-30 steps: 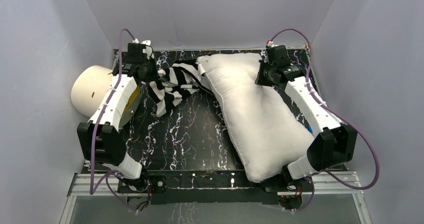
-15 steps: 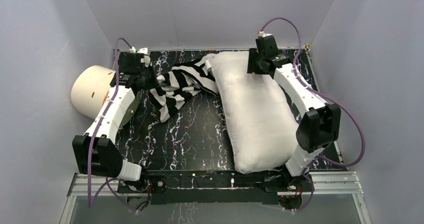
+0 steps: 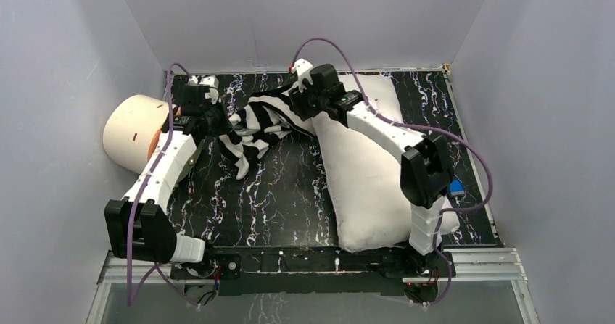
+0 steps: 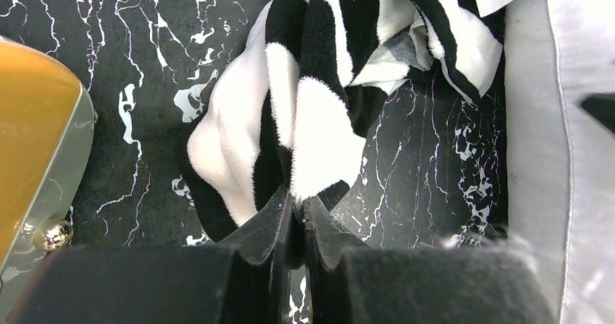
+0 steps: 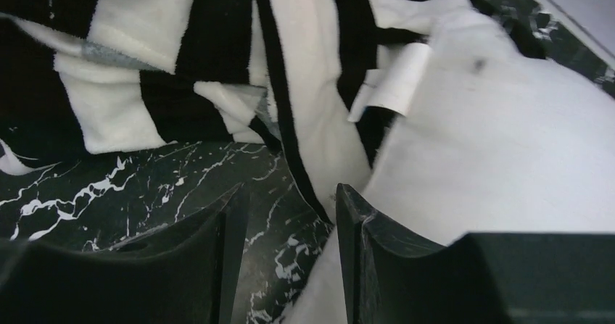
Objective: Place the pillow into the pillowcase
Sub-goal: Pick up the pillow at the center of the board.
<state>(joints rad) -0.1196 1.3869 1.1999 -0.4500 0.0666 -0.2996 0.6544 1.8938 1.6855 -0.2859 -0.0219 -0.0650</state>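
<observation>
Beside the pillow [image 3: 362,164], the pillowcase [image 3: 257,125] lies bunched, pillow not yet inside; left gripper [image 4: 294,219] pinches it, right gripper [image 5: 290,201] gapes empty.

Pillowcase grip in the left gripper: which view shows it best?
Left wrist: the left gripper is shut on a fold of the striped pillowcase, seen close. Top external shows the pillowcase crumpled, the pinch tiny. Right wrist shows only the pillowcase's far end against the pillow.

Overhead plus close wrists; common pillowcase [image 3: 255,125]
</observation>
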